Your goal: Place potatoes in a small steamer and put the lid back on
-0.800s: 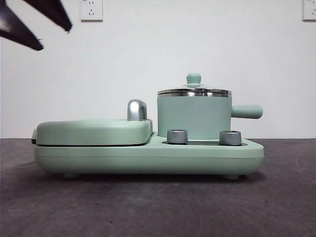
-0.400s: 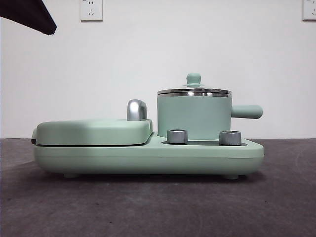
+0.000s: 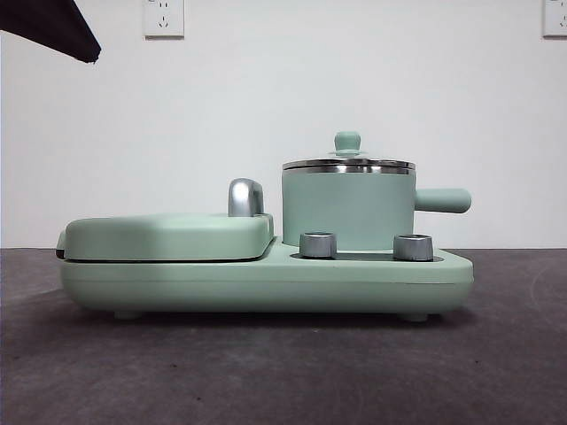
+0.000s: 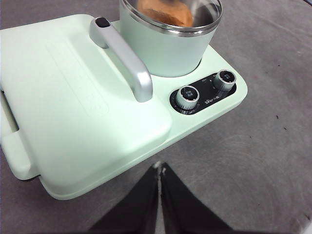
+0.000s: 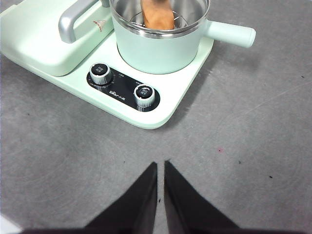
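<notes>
The one potato point(image 5: 157, 15) sits inside the single small pot point(image 3: 348, 212), which stands at the right of the green cooker point(image 3: 266, 274), and the one glass lid point(image 3: 348, 164) rests on the pot's steel rim. The lid looks stiff, breakable and slick, so its little green knob point(image 3: 347, 142) seems the only sensible hold. Both claws hang above the table, clear of the cooker: the left gripper point(image 4: 159, 168) is closed on nothing, and the right gripper point(image 5: 160, 164) is nearly closed and empty (two silver dials point(image 5: 100, 73) sit below the pot).

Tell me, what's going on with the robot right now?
Left gripper and right gripper both shut, empty, clear of the cooker. Potato in small steamer, lid on. Nothing in the way.
</notes>
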Tool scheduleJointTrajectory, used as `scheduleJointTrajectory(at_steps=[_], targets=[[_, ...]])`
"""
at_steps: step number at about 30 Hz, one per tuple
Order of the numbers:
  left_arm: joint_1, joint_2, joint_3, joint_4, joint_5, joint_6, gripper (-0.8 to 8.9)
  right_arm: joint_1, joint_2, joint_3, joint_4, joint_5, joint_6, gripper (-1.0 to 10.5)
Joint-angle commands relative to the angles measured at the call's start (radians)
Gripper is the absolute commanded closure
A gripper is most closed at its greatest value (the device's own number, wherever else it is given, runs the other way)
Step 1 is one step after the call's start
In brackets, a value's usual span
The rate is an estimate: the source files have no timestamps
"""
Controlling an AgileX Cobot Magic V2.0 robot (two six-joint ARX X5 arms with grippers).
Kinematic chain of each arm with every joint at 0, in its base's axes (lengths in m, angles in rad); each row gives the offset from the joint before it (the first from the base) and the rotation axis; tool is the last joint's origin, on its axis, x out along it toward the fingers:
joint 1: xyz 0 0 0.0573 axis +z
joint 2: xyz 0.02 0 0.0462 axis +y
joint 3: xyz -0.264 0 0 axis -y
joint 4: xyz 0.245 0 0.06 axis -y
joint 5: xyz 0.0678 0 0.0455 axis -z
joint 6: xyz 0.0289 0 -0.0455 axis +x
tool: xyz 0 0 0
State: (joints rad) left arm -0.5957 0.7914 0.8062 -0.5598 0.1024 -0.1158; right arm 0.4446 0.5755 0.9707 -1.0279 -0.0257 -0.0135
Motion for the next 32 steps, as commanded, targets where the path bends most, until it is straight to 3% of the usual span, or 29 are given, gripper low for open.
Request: scheduleJointTrajectory(at_steps=[1, 5, 10, 16, 22, 32], targets=[[-0.003, -0.02, 0.002, 0.003, -0.002, 0.034, 8.07, 0.005, 0.003, 0.006, 0.01, 0.0, 0.003, 9.3], [0.104, -0.132, -0.104, 0.108, -0.003, 0.071, 8.07, 0.005, 0.003, 0.006, 0.01, 0.0, 0.003, 9.3], [0.374, -0.382, -0.404, 0.402, -0.006, 0.089, 8.07, 0.005, 0.003, 0.006, 0.01, 0.0, 0.003, 9.3], [0.601, -0.622, -0.626, 0.468, -0.035, 0.088, 8.07, 0.005, 0.003, 0.006, 0.01, 0.0, 0.003, 9.3], [0.644, -0.796, -0.798, 0.507, -0.088, 0.078, 8.07, 0.005, 0.003, 0.006, 0.01, 0.0, 0.002, 9.3], [0.642, -0.788, -0.794, 0.449, -0.096, 0.081, 8.07, 0.005, 0.003, 0.006, 0.011, 0.0, 0.002, 9.3]])
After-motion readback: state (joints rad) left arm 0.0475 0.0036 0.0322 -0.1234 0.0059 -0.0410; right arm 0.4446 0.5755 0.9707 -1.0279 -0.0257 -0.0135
